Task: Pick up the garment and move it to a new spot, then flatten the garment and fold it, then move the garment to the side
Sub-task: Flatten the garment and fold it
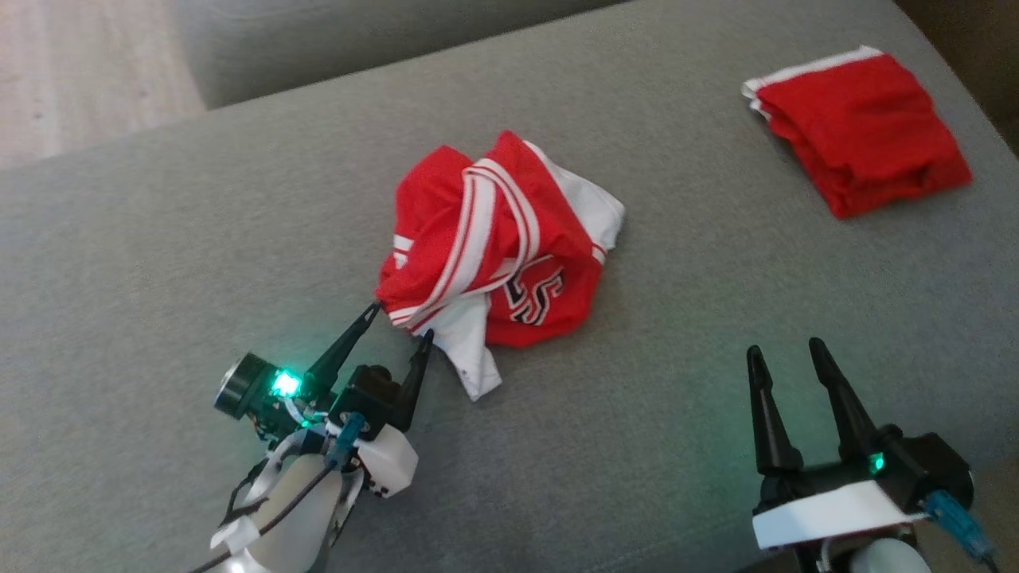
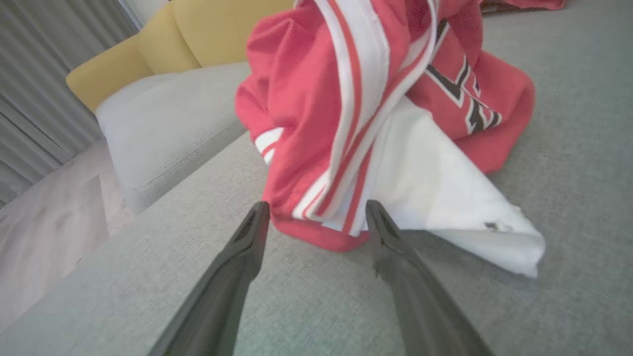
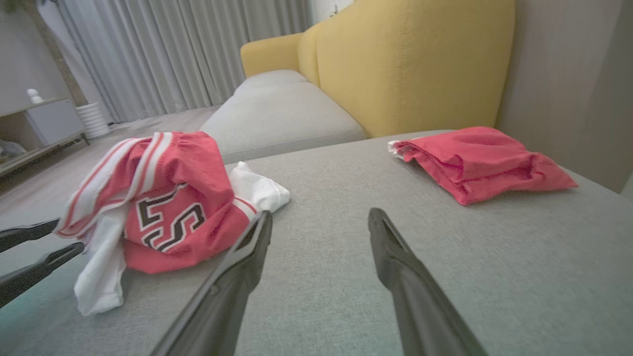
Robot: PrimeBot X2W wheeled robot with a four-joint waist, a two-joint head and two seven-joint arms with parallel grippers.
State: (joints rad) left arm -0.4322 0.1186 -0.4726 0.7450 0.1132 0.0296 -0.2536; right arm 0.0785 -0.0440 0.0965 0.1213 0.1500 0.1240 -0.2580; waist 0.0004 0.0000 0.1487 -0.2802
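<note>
A crumpled red and white garment (image 1: 497,247) with black lettering lies heaped in the middle of the grey cushion (image 1: 199,239). My left gripper (image 1: 400,320) is open at its near left edge, fingertips on either side of the striped hem (image 2: 321,217). In the right wrist view the same garment (image 3: 168,207) sits to the left, with the left gripper's fingers (image 3: 29,247) at the frame's left edge. My right gripper (image 1: 784,354) stands open over bare cushion at the lower right, apart from the garment, nothing between its fingers (image 3: 247,247).
A folded red garment (image 1: 860,131) lies at the cushion's far right corner. A yellow sofa back (image 3: 410,64) rises behind it, and a second grey seat (image 3: 282,118) lies beyond. Wooden floor (image 1: 72,72) shows off the far left edge.
</note>
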